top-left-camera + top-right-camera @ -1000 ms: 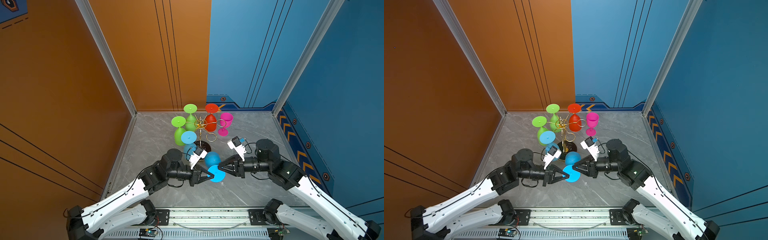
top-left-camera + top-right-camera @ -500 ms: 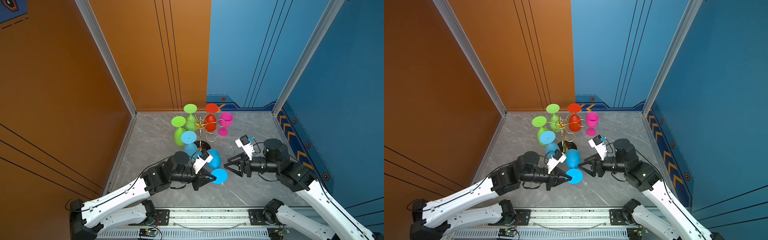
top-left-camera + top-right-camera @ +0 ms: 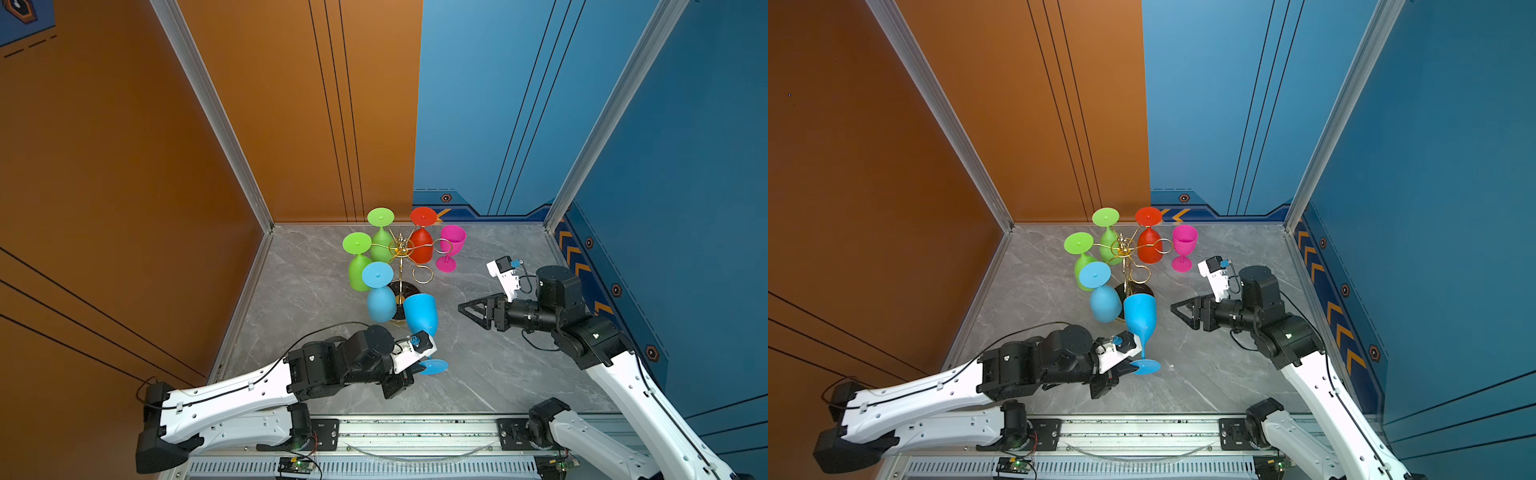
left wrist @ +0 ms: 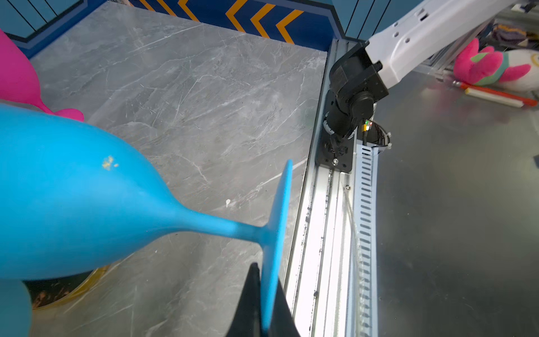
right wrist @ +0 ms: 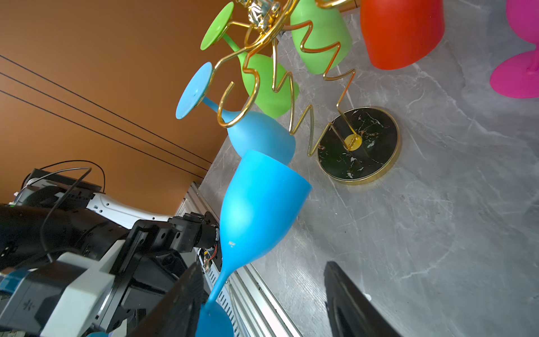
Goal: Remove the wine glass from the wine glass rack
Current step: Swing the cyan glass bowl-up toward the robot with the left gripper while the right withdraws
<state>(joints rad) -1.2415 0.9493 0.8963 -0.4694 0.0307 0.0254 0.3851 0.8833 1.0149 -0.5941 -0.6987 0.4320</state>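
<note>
Wine glass rack [image 3: 400, 248] stands at centre of both top views, other glasses [image 3: 380, 301] hanging from it. Blue wine glass [image 3: 420, 313] is off it — just below in the frame, bowl up, leaning. Left claw [image 4: 264, 303] pinches only its foot rim; right claw [image 5: 262, 265] is spread, empty. Risk: the thin rim could pivot or slip — bowl knocks the rack. No writing is readable.

6 glasses [image 3: 420, 311] (2 grn [image 3: 356, 243], 2 blu [image 3: 377, 274], 1 red [image 3: 422, 249], 1 pink [image 3: 452, 239]), 1 rack [image 3: 401, 247].
</note>
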